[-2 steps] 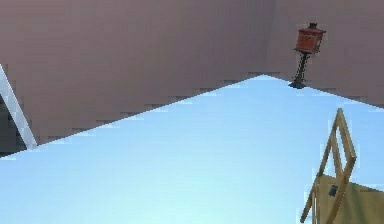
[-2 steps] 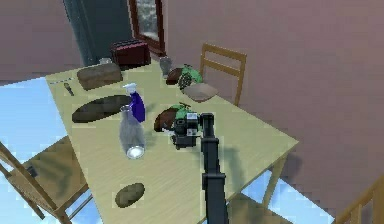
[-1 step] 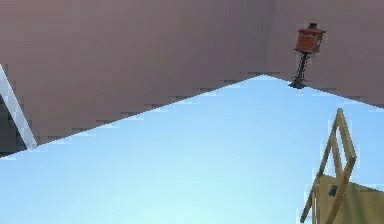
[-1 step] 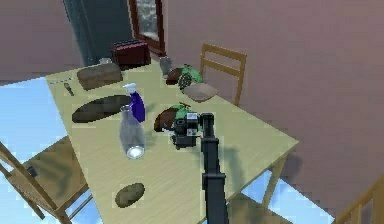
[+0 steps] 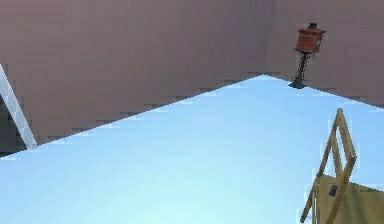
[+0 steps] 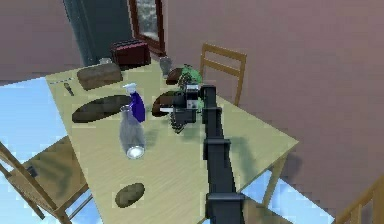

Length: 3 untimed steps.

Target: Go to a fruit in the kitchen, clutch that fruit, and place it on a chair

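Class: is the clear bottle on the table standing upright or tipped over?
Upright. The clear bottle stands on its base on the table, its narrow neck pointing up, beside the blue bottle.

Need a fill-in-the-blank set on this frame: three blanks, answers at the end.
1. In the arm side view, the arm extends over a wooden ___.
2. Next to the clear bottle stands a ___ bottle.
3. In the forward view, a wooden ___ stands at the lower right.
Missing words: table; blue; chair.
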Available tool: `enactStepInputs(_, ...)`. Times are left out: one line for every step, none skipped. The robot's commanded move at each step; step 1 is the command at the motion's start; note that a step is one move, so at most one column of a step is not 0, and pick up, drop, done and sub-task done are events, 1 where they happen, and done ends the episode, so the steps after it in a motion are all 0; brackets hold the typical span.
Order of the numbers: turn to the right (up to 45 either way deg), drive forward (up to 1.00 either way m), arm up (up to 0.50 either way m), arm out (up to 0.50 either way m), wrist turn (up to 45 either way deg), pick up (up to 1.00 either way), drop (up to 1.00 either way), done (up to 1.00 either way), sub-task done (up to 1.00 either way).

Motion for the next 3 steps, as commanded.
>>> enactStepInputs(0.0, 0.0, 0.14, 0.0, 0.0, 0.0, 0.0, 0.0, 0.0)
enactStepInputs(0.0, 0.0, 0.0, 0.0, -45.0, 0.0, 0.0, 0.0, 0.0)
enactStepInputs(0.0, 0.0, 0.0, 0.0, -45.0, 0.0, 0.0, 0.0, 0.0)
